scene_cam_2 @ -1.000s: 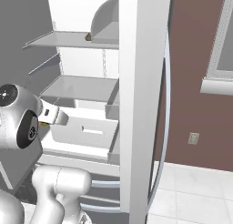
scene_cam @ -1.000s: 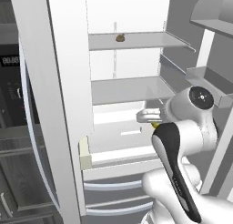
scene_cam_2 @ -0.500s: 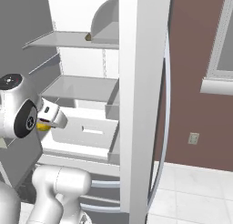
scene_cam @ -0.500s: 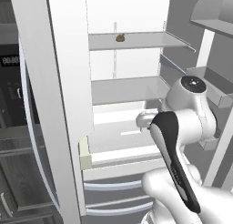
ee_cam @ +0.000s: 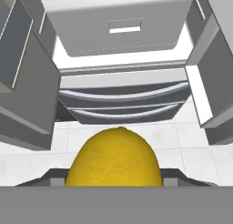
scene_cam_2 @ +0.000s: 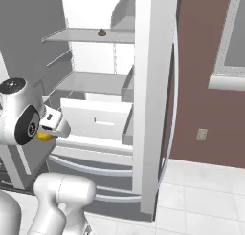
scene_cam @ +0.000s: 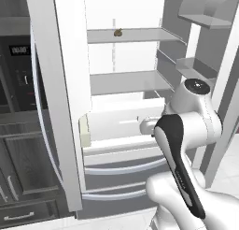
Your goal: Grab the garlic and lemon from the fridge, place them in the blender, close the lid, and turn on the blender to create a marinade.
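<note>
The robot's gripper (scene_cam_2: pixel 45 133), clamped on the yellow lemon (ee_cam: pixel 113 157), hangs in front of the open white fridge (scene_cam: pixel 116 112) at the level of its pulled-out drawer (scene_cam_2: pixel 95 119), while the garlic (scene_cam: pixel 118 32) sits alone on the top inner shelf (scene_cam: pixel 135 36).

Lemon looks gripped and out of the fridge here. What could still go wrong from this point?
1. The smooth yellow lemon is round, so it might slip from the two-finger gripper in transit.
2. The small lumpy brownish garlic bulb sits on the tall white fridge's top shelf; a second, higher reach is needed.
</note>
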You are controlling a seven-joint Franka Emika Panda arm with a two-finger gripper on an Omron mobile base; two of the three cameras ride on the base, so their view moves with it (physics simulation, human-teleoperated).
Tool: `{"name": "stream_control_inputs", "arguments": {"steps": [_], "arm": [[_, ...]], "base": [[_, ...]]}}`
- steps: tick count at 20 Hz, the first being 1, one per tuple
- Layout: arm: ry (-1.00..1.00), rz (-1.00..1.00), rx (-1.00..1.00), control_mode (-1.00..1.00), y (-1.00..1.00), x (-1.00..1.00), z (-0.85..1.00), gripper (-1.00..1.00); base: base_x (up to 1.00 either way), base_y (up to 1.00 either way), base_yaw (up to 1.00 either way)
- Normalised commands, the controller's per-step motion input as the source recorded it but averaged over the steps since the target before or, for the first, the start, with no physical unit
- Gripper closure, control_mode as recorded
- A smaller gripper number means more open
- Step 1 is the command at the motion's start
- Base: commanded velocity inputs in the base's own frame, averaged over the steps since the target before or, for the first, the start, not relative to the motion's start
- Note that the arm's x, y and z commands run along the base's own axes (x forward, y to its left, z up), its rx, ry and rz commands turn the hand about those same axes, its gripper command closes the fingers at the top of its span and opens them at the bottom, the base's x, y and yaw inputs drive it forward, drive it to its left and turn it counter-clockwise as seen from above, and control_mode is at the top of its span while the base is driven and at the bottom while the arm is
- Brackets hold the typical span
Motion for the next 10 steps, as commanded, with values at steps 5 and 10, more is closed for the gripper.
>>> {"name": "stream_control_inputs", "arguments": {"steps": [5, 10], "arm": [[0.0, 0.0, 0.0, 1.0, 0.0, 0.0, 0.0, 1.0], [0.0, 0.0, 0.0, 1.0, 0.0, 0.0, 0.0, 1.0]], "base": [[-1.0, 0.03, -0.05], [-1.0, 0.01, -0.18]]}}
